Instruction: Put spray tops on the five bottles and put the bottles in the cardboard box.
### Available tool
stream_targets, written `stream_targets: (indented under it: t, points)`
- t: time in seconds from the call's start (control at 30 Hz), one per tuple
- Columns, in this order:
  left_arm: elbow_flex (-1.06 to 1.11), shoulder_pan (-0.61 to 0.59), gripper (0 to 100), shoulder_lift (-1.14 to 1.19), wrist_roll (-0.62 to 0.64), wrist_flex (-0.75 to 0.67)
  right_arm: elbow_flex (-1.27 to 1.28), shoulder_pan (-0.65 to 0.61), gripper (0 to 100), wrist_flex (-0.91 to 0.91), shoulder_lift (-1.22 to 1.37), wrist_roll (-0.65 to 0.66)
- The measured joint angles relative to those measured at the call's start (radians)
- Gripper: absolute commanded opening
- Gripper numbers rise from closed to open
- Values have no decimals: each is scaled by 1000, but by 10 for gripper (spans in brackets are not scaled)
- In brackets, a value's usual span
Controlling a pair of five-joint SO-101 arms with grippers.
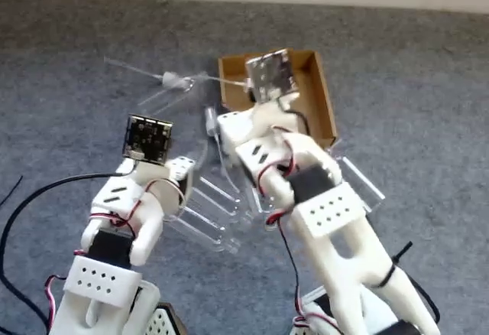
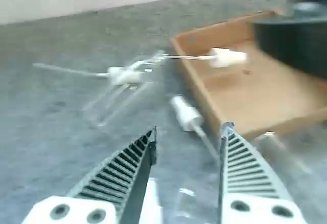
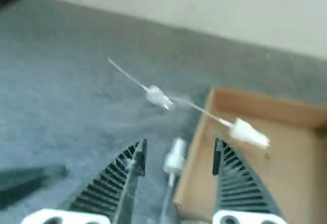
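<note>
In the high view we've got the cardboard box [image 1: 325, 113] at about 1 o'clock on the grey bench [image 1: 428, 82], and the right arm sits over the box's 8 o'clock corner. The right gripper [image 3: 179, 143] is part open. One loose spray top [image 3: 175, 157] lies on the bench in the gap between its fingers, touching neither as far as we can tell, just beside the box wall.

The left gripper [image 2: 190, 128] is part open too and holds nothing. That same loose spray top sits just past its tips.

The boxed spray top [image 2: 227, 57] lies inside the box with its thin tube poking out over the wall. The far spray top [image 1: 177, 81] is out on the bench at 9 o'clock of the box. Some clear bottles [image 1: 206, 224] lie flat between the two arms, uncapped and outside the box
</note>
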Motion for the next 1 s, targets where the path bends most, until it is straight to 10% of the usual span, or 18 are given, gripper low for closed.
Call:
stream_targets:
  t: [0.37,1.0]
  points:
    - [-387,-356,187,325,-255,241,-137,155,152,328,100,106]
    - [-1588,-224,277,1683,-598,535,-81,250,152,384,110,213]
